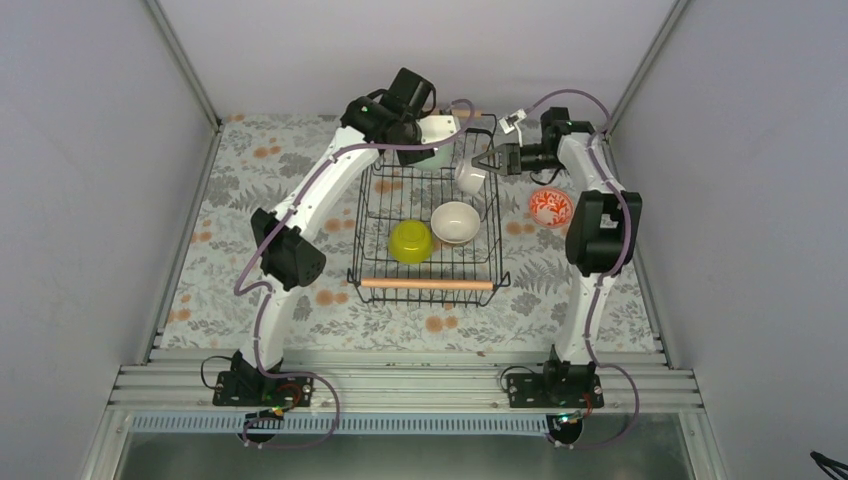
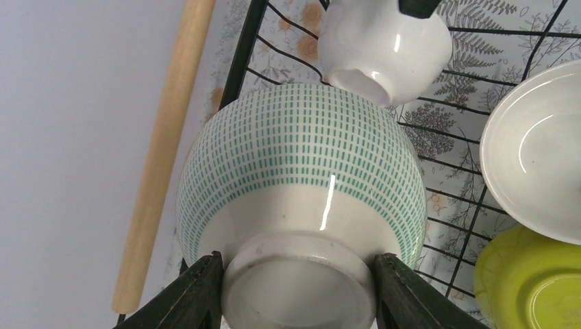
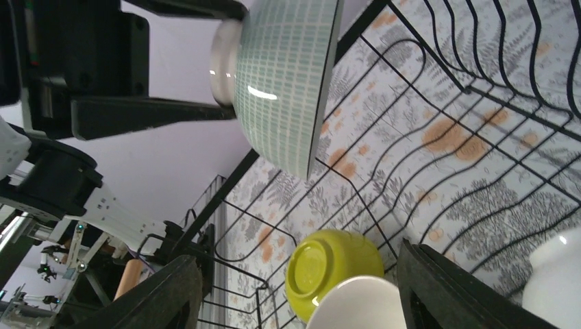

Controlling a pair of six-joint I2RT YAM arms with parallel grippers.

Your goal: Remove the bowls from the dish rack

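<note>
The left tool [image 2: 296,269] was clamped on the foot of the green-patterned bowl [image 2: 301,157], holding it on its side at the far end of the dish rack [image 1: 497,240], near the far wooden handle [image 2: 164,151]. I'd guess it took the foot because that is the narrow part its fingers could span. The right tool [image 3: 299,255] had its jaws apart with nothing between them. A small white bowl [image 2: 384,48] lay tipped just beside one finger. A wider white bowl [image 1: 455,222] and a yellow bowl [image 1: 410,241] sat mid-rack, and a red bowl [image 1: 550,207] rested on the bench [image 1: 250,200] to the right. Both tools crowded the far end, with wire walls close by. The bench left of the rack offered room.
</note>
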